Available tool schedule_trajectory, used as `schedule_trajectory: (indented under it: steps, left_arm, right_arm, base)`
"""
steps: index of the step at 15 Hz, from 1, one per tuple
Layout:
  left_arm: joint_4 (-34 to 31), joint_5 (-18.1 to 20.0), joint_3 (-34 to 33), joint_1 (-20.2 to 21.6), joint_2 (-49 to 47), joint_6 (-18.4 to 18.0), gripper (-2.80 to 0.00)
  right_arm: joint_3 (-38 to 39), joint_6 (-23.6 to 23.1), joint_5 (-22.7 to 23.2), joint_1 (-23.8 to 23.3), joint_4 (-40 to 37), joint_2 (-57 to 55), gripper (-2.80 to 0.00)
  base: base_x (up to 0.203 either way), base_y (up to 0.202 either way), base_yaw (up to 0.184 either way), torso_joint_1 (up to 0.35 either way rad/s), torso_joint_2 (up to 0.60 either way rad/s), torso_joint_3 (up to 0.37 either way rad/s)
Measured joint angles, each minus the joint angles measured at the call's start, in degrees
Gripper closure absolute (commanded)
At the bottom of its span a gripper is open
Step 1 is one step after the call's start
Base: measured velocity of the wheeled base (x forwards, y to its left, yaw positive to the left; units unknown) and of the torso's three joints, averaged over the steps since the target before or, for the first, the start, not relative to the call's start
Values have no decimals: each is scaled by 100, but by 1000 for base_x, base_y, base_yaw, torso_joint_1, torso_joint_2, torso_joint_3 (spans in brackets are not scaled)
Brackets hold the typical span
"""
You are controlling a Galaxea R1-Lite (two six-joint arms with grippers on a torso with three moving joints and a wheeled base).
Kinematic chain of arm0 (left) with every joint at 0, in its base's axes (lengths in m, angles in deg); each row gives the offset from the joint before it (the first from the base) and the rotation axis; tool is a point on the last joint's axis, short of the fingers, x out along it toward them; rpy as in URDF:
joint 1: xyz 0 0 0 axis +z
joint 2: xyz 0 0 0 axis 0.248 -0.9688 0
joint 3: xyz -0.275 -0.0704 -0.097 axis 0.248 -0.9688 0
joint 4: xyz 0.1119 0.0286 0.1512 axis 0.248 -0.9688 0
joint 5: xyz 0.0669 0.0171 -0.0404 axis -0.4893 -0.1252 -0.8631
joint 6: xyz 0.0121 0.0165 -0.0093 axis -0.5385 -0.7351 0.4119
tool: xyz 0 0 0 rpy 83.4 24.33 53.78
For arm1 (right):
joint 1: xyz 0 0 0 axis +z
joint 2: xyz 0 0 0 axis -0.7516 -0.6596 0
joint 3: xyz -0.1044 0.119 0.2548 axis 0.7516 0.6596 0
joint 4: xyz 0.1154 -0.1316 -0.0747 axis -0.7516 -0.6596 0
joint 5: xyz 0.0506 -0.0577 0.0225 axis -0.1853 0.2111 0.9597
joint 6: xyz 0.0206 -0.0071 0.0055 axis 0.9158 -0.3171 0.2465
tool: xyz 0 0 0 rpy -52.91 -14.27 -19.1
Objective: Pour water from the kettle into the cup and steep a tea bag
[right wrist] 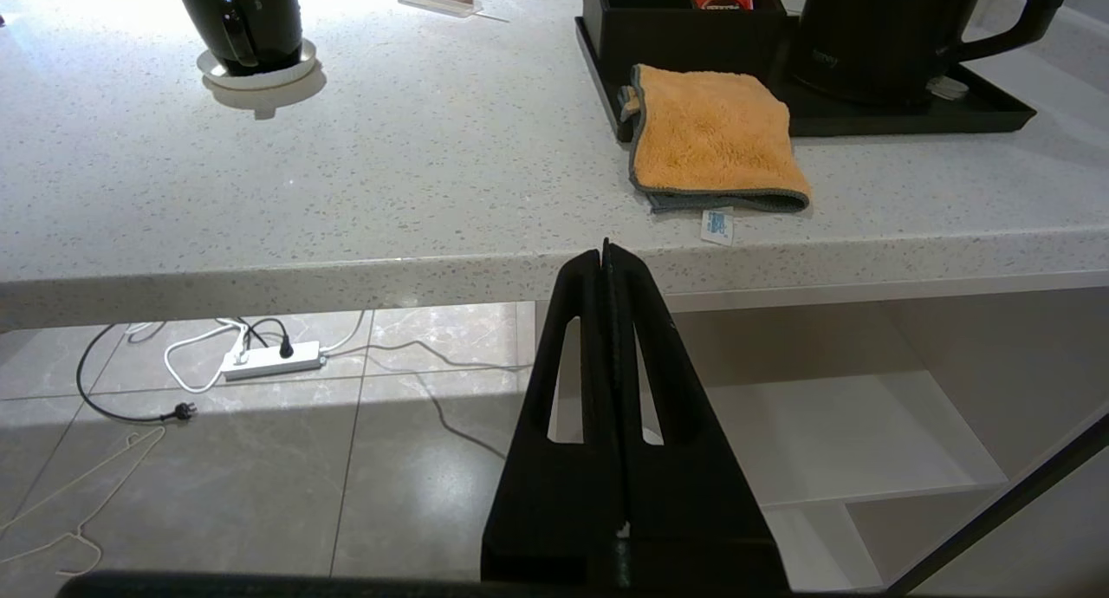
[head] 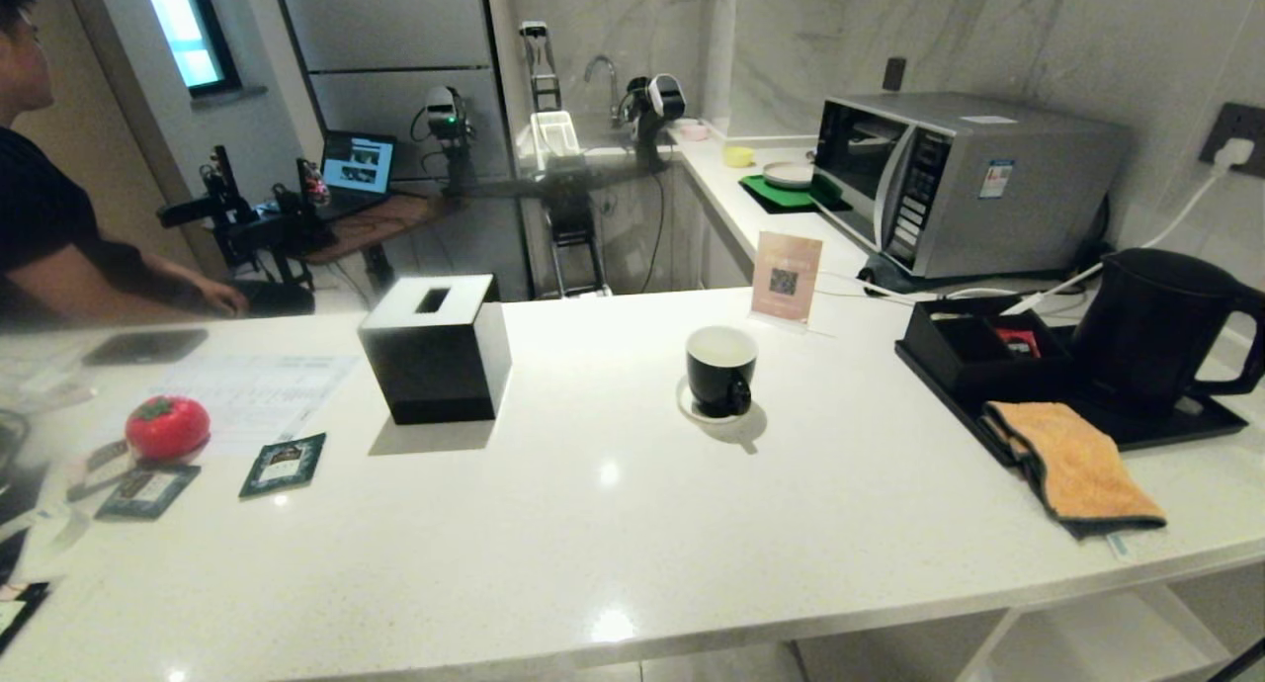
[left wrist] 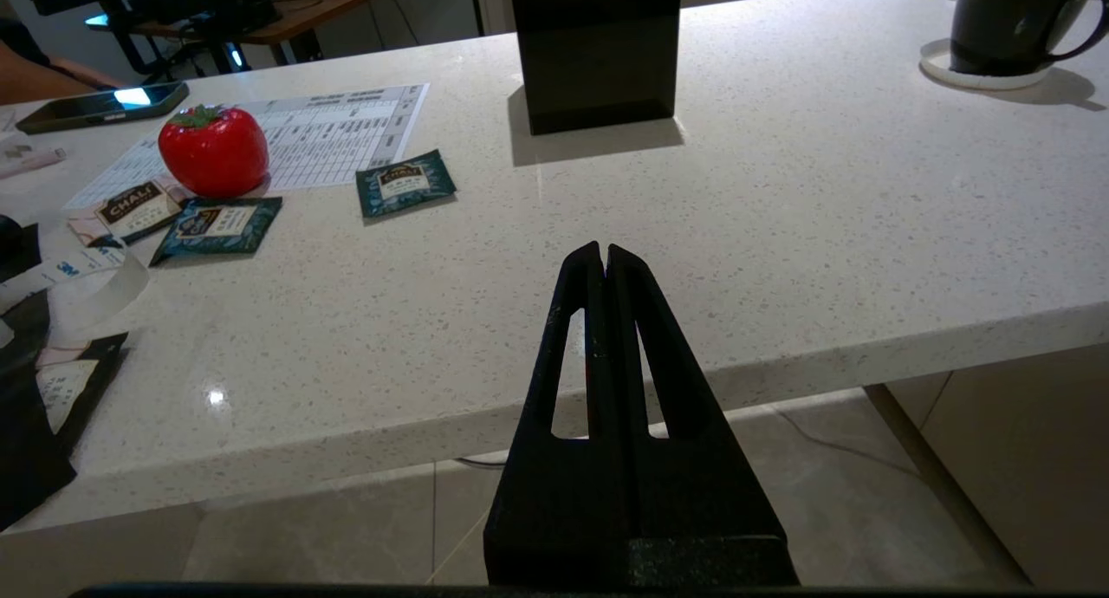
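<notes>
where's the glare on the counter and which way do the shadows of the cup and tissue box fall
Head view: bright ceiling-light spots glint on the counter toward its near edge; the cup and the tissue box both cast shadows toward the camera. Left wrist view: a small glint near the counter's front edge, and the box's shadow again falls forward.

Black cup (head: pixel 721 370) upright on white saucer (head: pixel 692 407) (mid-counter); kettle (head: pixel 1151 326) upright on tray (head: pixel 1181 423).

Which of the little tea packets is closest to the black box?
The dark green tea packet lying alone is closest to the black tissue box. The other packets sit farther left, beside the red tomato-shaped thing.
</notes>
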State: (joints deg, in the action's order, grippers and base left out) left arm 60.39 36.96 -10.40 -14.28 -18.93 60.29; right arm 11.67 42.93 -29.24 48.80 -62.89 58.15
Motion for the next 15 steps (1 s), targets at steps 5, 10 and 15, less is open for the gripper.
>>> schedule_trajectory:
  steps: [5, 10, 15]
  left_arm:
    - [5, 1, 0, 0, 2, 8, 0]
    - [6, -4, 0, 0, 5, 20, 0]
    - [6, -1, 0, 0, 5, 27, 0]
  right_arm:
    - [0, 0, -1, 0, 0, 0, 0]
    - [0, -1, -1, 0, 0, 0, 0]
    - [0, 113, -5, 0, 10, 0, 0]
  base:
    - [0, 0, 0, 0, 0, 0]
    - [0, 0, 0, 0, 0, 0]
    - [0, 0, 0, 0, 0, 0]
